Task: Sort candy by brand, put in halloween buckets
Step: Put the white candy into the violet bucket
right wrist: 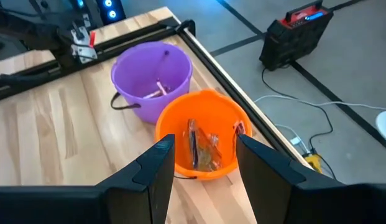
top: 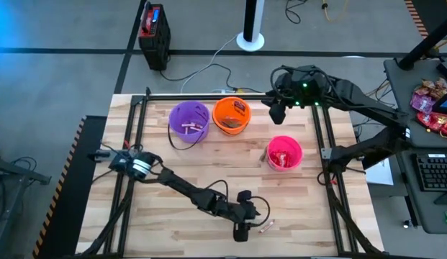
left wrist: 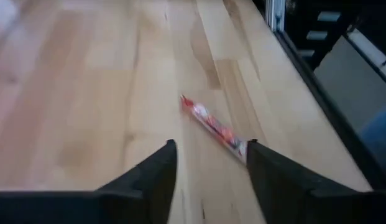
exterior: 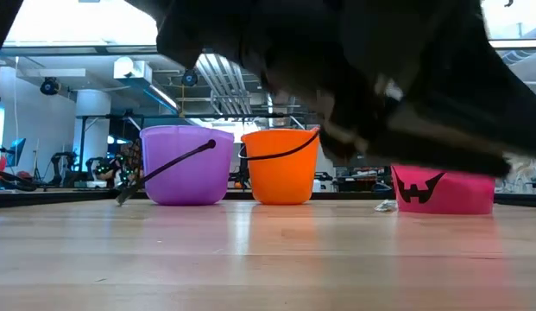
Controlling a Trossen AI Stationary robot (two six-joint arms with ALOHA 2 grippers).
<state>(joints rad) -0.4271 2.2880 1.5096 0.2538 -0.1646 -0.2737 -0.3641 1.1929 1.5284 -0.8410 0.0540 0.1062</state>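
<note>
Pale plank table (top: 209, 180) bears thin crinkly stick (left wrist: 214, 127).

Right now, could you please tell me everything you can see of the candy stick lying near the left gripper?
The candy stick is a thin, pinkish-tan wrapped sweet with red markings and a crimped red end, in what looks like shiny film. It lies flat on the wooden table, alone near the front edge, angled across the boards. The left gripper is open just behind it; one end lies close by one finger, though I cannot tell whether they touch. Nothing holds it.
</note>
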